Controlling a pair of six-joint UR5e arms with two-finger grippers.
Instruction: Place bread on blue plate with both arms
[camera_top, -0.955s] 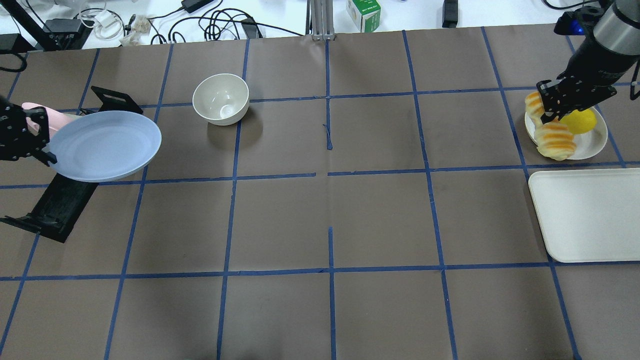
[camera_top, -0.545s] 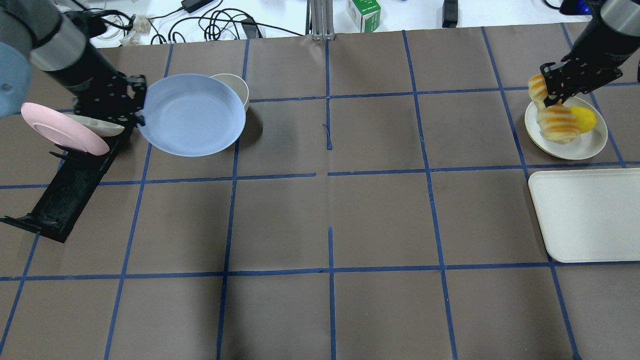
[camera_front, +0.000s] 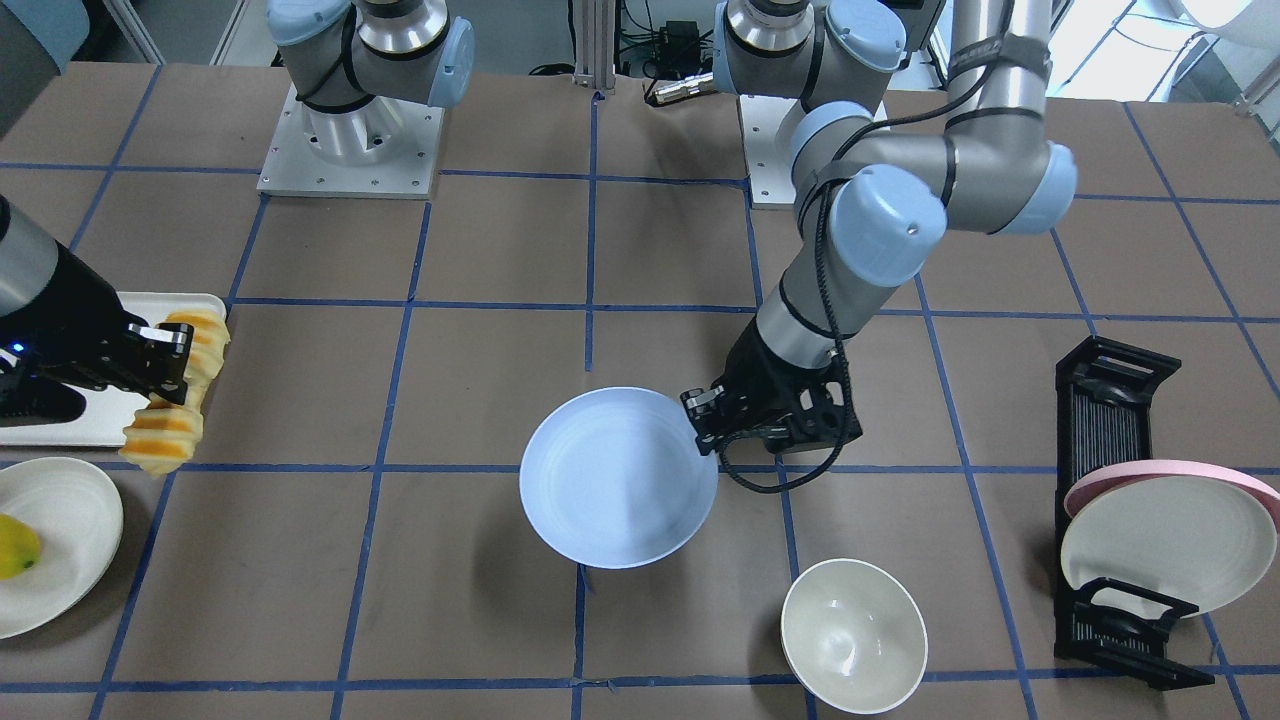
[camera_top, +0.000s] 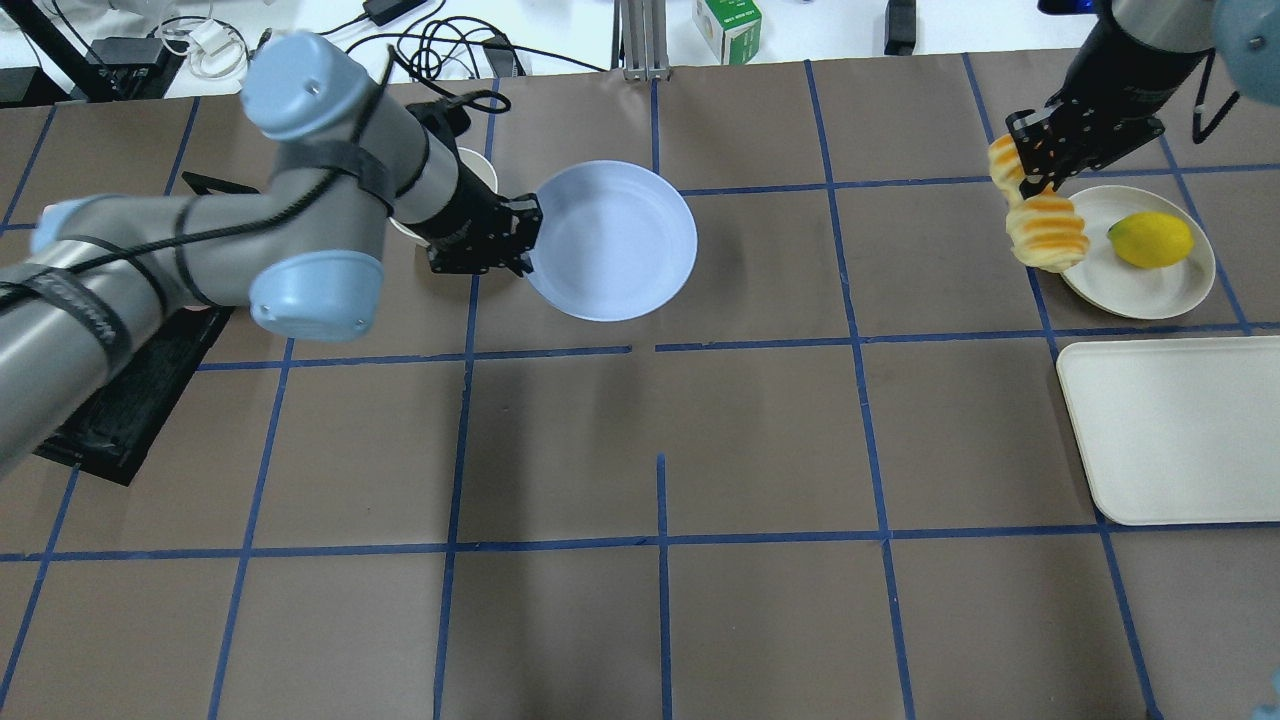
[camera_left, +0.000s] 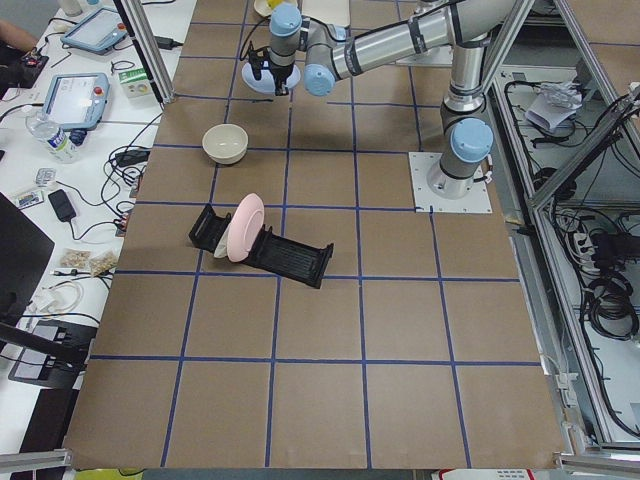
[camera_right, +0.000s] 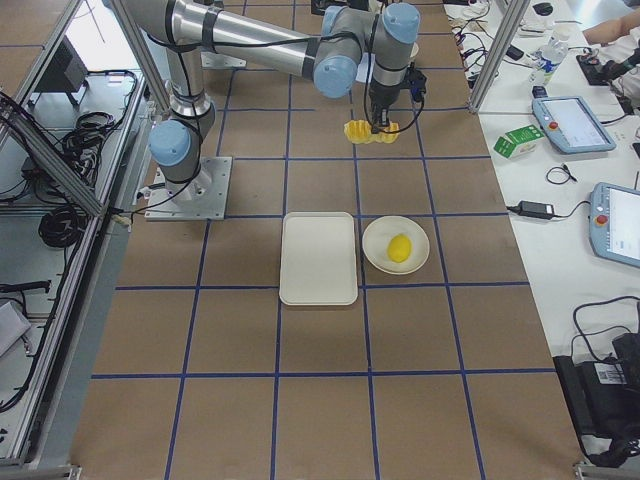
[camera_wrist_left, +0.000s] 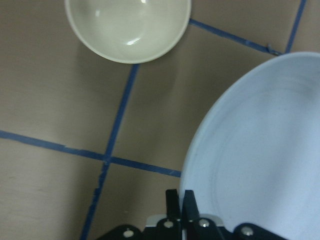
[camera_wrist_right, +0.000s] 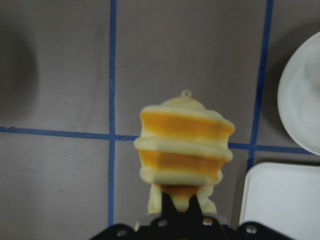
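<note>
The blue plate (camera_top: 612, 240) hangs above the table near the middle, at the far side. My left gripper (camera_top: 525, 235) is shut on its rim; this also shows in the front view (camera_front: 700, 420) and in the left wrist view (camera_wrist_left: 180, 200). The bread (camera_top: 1040, 225), a ridged orange and pale yellow loaf, hangs in the air beside the white plate's left edge. My right gripper (camera_top: 1028, 180) is shut on its middle. The right wrist view shows the bread (camera_wrist_right: 185, 145) end-on over the brown table.
A white bowl (camera_front: 852, 635) stands near the blue plate, partly hidden by my left arm in the overhead view. A white plate (camera_top: 1150, 290) holds a lemon (camera_top: 1150, 240). A white tray (camera_top: 1175, 430) lies at the right. A black rack (camera_front: 1110, 420) holds a pink plate (camera_front: 1160, 530) and a white plate.
My left arm has carried the blue plate from the rack at the left rightward to the table's middle. My right gripper has lifted the bread off the white plate and moved it left.
</note>
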